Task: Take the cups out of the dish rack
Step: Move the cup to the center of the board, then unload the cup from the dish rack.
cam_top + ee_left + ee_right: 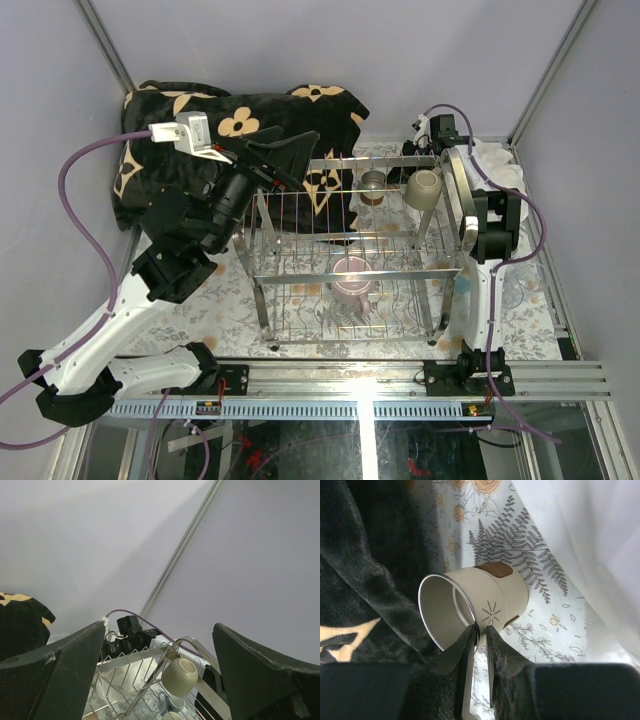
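From above, the right claw (433, 190) is gripping a metal-rimmed cup (423, 187) behind the dish rack (300, 270), a pink mug (352, 278) is sitting inside, and the left claw (268, 158) is hanging spread apart. The left wrist view is showing that claw (159, 630) wide and empty. In the right wrist view the claw (481, 630) is pinching only the rim of the cup (490, 600) over the table (545, 625), so it should be moving slowly, clearing the wires and lowering gently before releasing.
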You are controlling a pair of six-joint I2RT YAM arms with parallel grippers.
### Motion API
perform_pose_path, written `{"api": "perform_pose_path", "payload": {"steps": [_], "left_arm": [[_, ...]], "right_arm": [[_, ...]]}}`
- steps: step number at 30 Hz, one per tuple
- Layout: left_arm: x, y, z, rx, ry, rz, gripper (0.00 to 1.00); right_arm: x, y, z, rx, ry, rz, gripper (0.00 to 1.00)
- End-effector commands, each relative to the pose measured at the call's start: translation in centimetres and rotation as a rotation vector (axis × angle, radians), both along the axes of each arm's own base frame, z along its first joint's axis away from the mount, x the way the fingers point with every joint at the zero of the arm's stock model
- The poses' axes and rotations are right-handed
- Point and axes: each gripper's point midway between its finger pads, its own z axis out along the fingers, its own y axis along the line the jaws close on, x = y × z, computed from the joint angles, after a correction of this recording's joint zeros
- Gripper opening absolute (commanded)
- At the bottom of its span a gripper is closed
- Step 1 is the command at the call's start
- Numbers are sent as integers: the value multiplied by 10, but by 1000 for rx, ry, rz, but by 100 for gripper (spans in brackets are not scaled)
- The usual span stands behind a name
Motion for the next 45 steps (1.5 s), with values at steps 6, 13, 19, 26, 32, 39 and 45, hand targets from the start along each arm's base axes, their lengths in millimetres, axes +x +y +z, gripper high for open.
{"api": "perform_pose_path", "payload": {"steps": [6, 13, 19, 26, 32, 39, 45], "left_arm": [[-6, 14, 22, -36, -38, 27, 89], [-6, 14, 21, -38, -34, 26, 89], [-6, 13, 21, -37, -36, 20, 89], [-9, 14, 19, -41, -38, 12, 89], [-9, 16, 17, -36, -38, 21, 89], [-2, 12, 3, 11, 6, 32, 89], [13, -5, -1, 160, 55, 42, 89]], "right_arm": [[4, 28, 21, 117, -35, 65, 22], [3, 10, 36, 71, -74, -5, 33], [8, -30, 91, 64, -177, -117, 41], [4, -84, 159, -24, -299, -298, 42], [-21, -120, 224, -134, -413, -442, 43], [-78, -135, 310, -179, -590, -551, 45], [-129, -138, 352, -166, -716, -611, 50]]}}
